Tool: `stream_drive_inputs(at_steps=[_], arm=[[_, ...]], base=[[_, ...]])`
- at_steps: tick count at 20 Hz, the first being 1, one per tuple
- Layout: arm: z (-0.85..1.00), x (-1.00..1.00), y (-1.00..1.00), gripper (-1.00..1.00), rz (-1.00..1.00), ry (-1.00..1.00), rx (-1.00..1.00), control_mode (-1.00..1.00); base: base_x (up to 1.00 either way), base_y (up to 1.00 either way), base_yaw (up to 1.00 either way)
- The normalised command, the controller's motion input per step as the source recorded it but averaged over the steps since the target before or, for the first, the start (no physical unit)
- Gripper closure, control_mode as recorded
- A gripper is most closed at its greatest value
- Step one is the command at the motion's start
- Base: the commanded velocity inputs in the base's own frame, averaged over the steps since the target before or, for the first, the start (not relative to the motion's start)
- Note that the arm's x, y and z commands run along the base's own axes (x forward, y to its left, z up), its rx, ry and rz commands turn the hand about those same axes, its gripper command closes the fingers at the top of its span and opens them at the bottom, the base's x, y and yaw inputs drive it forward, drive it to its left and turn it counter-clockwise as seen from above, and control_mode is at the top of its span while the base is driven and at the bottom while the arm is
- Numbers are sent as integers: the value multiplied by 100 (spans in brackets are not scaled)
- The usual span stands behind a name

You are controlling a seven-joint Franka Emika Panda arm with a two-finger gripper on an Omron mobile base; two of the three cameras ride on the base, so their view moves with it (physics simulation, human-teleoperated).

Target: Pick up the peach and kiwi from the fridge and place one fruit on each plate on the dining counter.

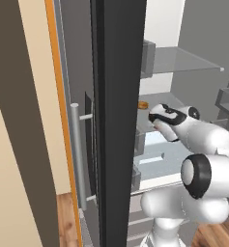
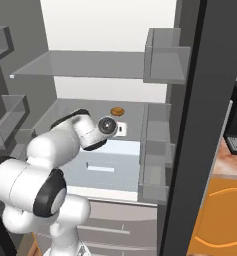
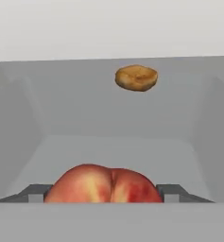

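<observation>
Hand view, nearest first: peach (image 3: 104,184) sits right btwn the two dark fingers (image 3: 35,193), one tip showing each side of it at its widest, so gripper (image 3: 104,194) looks closed on the fruit, though actual contact is hard to confirm. Peach is round, no long axis to fuss over; it's inside the fridge (image 2: 90,65) over the pale grey shelf, so I'd judge next move is a straight pull back out. Farther back on same shelf, well apart, lies the flat orange-brown item (image 3: 136,78).
</observation>
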Motion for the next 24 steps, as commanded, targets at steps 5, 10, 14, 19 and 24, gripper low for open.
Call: stream_drive_inputs(at_steps=[5,10,14,19,24], arm=[[92,-100,0,100,-15,4,0,-100],[93,-91,0,100,-6,33,-8,-100],[49,-75,-4,100,-1,40,-16,-100],[-6,-47,0,100,0,24,-11,-100],[-8,-2,1,100,0,2,-2,-100]], base=[[0,0,0],[0,0,0],[0,0,0],[0,0,0],[0,0,0]])
